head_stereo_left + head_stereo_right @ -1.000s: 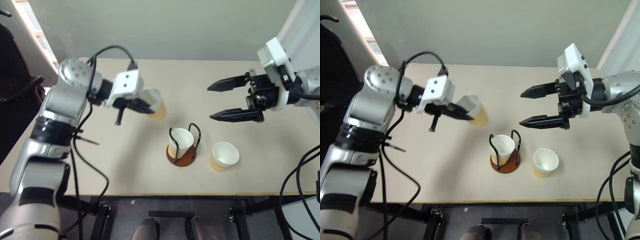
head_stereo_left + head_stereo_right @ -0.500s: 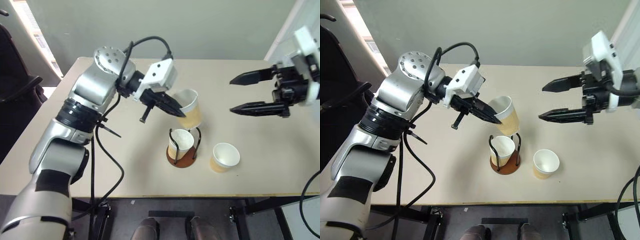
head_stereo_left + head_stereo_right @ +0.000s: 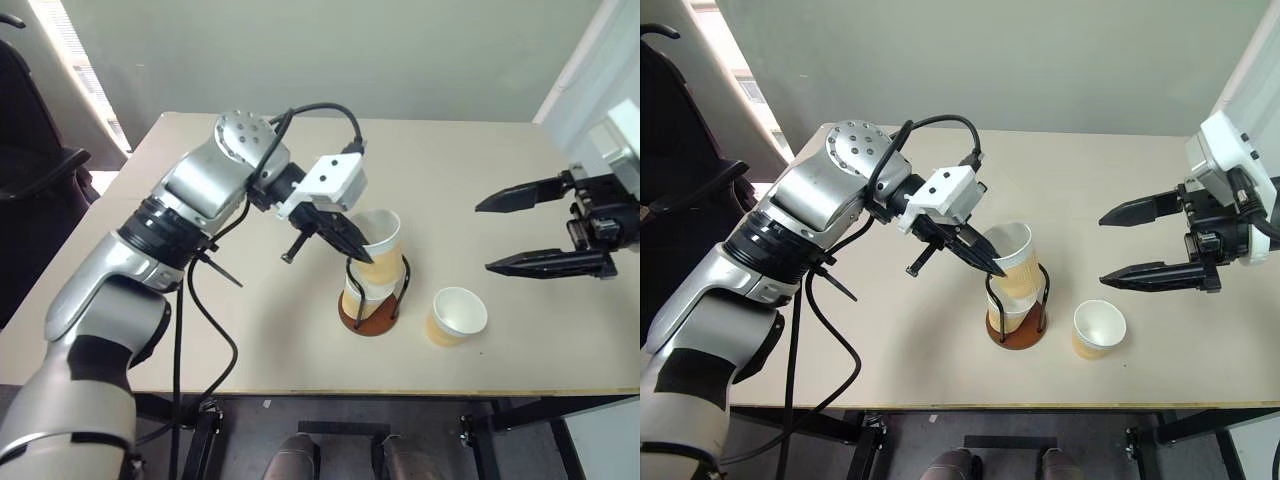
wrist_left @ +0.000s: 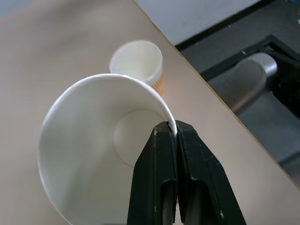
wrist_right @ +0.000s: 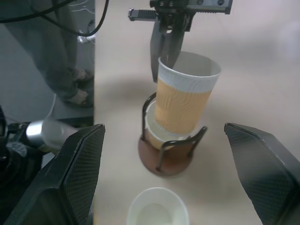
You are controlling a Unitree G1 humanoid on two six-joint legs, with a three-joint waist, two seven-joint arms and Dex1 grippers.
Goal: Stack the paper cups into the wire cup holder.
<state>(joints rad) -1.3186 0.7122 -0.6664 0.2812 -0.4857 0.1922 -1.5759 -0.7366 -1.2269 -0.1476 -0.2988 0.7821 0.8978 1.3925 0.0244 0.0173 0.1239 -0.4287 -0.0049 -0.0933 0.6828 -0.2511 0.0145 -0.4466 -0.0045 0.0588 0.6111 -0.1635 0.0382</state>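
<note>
My left gripper [image 3: 361, 256] is shut on the rim of a tan paper cup [image 3: 378, 243], one finger inside and one outside. This cup hangs upright, its bottom sunk partway into a second paper cup [image 3: 357, 295] that stands in the wire cup holder [image 3: 351, 319], between the dark wire loops on the reddish-brown disc. A third paper cup [image 3: 457, 313] stands upright on the table just right of the holder. At the right my right gripper [image 3: 483, 238] hovers above the table, open and holding nothing, its fingers pointing toward the holder.
The beige table [image 3: 260, 340] has its front edge close below the holder. A black chair [image 3: 30, 150] stands off the table's left side. A grey wall runs behind the far edge.
My left gripper has carried its cup to the right and down, from left of the holder into the cup that stands in it. The right gripper has drawn back to the right, still open.
</note>
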